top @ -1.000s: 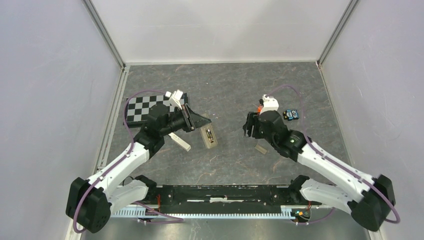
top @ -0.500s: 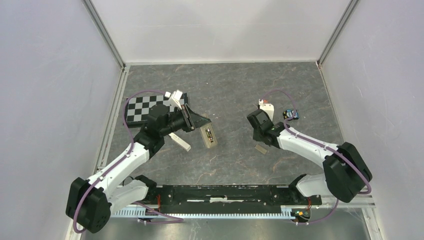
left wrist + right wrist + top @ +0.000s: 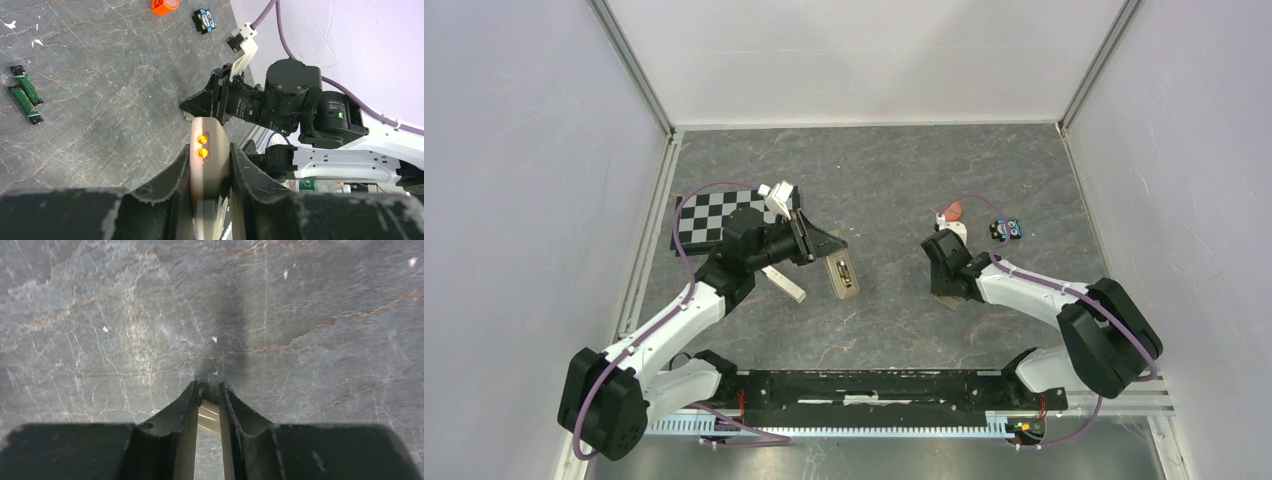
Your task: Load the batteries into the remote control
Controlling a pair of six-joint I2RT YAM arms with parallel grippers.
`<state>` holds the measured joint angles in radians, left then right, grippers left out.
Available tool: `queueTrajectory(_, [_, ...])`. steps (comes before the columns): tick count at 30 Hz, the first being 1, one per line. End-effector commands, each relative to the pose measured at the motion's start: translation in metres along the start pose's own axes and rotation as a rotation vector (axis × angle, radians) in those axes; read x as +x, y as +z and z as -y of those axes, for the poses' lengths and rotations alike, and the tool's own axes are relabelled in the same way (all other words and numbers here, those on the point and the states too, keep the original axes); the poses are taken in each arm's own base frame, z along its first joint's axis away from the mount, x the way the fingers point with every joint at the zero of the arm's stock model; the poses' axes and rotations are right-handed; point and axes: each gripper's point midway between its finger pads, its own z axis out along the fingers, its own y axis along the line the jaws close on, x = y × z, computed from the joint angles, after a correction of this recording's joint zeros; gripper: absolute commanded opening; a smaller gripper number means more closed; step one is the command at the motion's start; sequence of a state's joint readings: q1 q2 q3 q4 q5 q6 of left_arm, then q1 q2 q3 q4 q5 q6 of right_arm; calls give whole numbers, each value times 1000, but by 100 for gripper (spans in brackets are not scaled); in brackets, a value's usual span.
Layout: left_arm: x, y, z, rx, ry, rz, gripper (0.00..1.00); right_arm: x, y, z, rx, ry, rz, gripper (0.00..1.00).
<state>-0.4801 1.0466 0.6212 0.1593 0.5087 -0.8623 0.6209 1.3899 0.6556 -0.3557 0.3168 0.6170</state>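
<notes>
From above: remote [image 3: 842, 275] held well above table [image 3: 884, 170], long axis about 11-to-5 o'clock, tan back up with the recess showing. At its 11 o'clock end, left gripper [image 3: 210, 152] clenched across the remote's width, jaws pressed to both long edges in the wrist view, two orange glints on the end facing the camera. At 3 o'clock of the remote and well apart, right gripper [image 3: 209, 386] down at the table surface, jaws drawn narrow around a thin pale slab [image 3: 207, 416]. Probably the battery cover, though too little shows to be sure. Batteries [image 3: 24, 94] loose on the table, made out only in the left wrist view: at 10 o'clock of the left gripper, at 9 o'clock of the right gripper, well apart from both. Pair side by side and parallel, axes about 11-to-5 in that view, green markings up. Not found from above against the dark stone pattern, so nearer arm not clear. Judgement: nothing loaded yet, both cells out on the table. With the left arm holding the remote, fetching likely falls to the right arm — slab to be set down first, then jaws turned square across a cell's long axis for a pinch on its thin width.
</notes>
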Motion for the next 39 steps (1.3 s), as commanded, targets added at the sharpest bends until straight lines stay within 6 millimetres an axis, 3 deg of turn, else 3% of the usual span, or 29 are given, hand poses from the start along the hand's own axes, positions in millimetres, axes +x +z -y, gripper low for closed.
queueTrajectory(1, [-8,-1,14,58,71,24,2,5,-3,-15,-116,-67,-13,27])
queueTrajectory(7, [-6,-3,13,52,66,24,2,20,-12,-26,-229,-166,-69,28])
queueTrajectory(13, [-5,-5,11,43,66,21,2,30,-17,-11,-181,-166,-98,29])
queueTrajectory(24, [-2,-6,6,27,61,19,2,54,-31,-12,-257,-217,-187,35])
queueTrajectory(30, [-6,-10,5,14,69,53,2,41,-35,6,-135,-206,-165,39])
queueTrajectory(35, [-10,-13,5,-4,87,61,2,41,-37,4,-140,-180,-173,40])
queueTrajectory(39, [-10,-13,2,-16,86,70,2,22,-42,-9,-180,-103,-92,42])
